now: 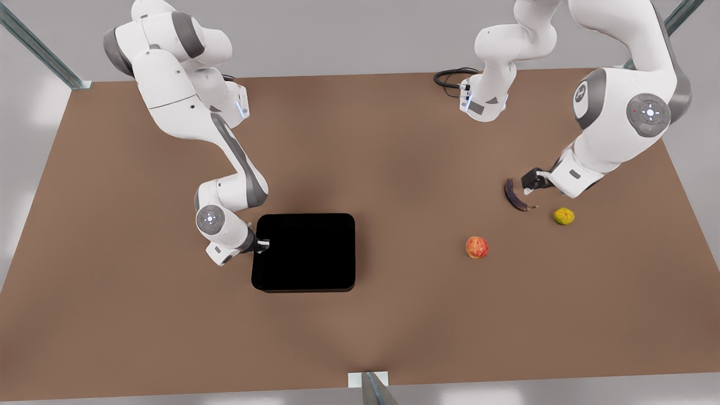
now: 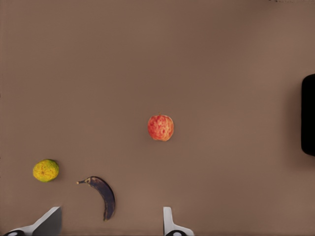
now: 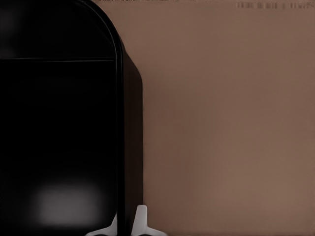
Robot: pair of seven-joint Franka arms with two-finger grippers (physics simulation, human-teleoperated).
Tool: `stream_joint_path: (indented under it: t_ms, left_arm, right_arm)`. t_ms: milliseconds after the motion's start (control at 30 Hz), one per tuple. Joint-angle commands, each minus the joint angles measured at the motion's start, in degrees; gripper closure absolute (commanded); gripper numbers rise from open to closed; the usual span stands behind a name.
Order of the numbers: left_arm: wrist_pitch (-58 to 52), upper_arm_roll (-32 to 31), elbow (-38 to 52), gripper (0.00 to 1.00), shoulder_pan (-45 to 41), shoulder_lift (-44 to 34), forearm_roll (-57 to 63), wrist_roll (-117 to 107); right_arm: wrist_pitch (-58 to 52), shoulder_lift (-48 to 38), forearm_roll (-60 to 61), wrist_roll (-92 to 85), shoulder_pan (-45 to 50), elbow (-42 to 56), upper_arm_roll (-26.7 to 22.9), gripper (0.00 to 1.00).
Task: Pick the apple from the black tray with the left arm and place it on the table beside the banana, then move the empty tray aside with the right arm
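1. At the left of the front view we have the right gripper (image 1: 263,246) on the tray (image 1: 306,253), which sits lower centre of the frame. In the right wrist view the two fingertips (image 3: 141,219) sit on either side of the rim, so we judge them clamped on it. The hold is thin and at one edge only. If we drag too fast, the tray may pivot about the grip or slip free.

2. The tray looks empty, so nothing can roll out when it moves. Still, a lift instead of a slide could tilt it and scrape the far corner across the table (image 1: 360,140).

3. The apple (image 1: 477,247) lies on bare table right of centre, below and left of the banana (image 1: 514,197), near but apart. It is round, so a shake of the table could send it rolling.

4. At the right the left gripper (image 1: 531,188) hangs just beside the banana with its fingers spread and nothing between them. The arm waits there. A low sweep could knock the banana or the yellow-green fruit (image 1: 563,216).
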Motion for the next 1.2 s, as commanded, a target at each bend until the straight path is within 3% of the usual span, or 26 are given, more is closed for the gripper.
stream_joint_path:
  t_ms: [0,267,533,867,1167]
  left_arm:
    - [-1.0,-0.1,0.0,0.00,-0.8,-0.1,0.1,-3.3]
    - [-1.0,0.0,0.0,0.00,-0.6,-0.1,0.2,-3.3]
    - [-1.1,0.0,0.0,0.00,-0.6,-0.1,0.2,-3.3]
    - [-0.1,0.0,1.3,0.00,-0.4,1.4,0.7,-11.3]
    - [-0.1,0.1,1.3,0.00,-0.3,1.4,0.7,-11.4]
  right_arm:
    - [-0.5,-0.6,0.0,-3.0,0.0,0.0,0.0,0.74]
    - [-0.7,-0.8,0.0,-3.8,0.0,0.0,0.0,0.84]
    - [-7.4,-6.0,0.0,-9.2,-2.2,0.0,-0.1,0.87]
    - [-25.4,-17.7,0.0,-36.8,-18.0,0.8,-0.3,0.87]
    - [-26.4,-12.9,-3.4,-54.5,-30.7,7.8,-0.3,0.87]
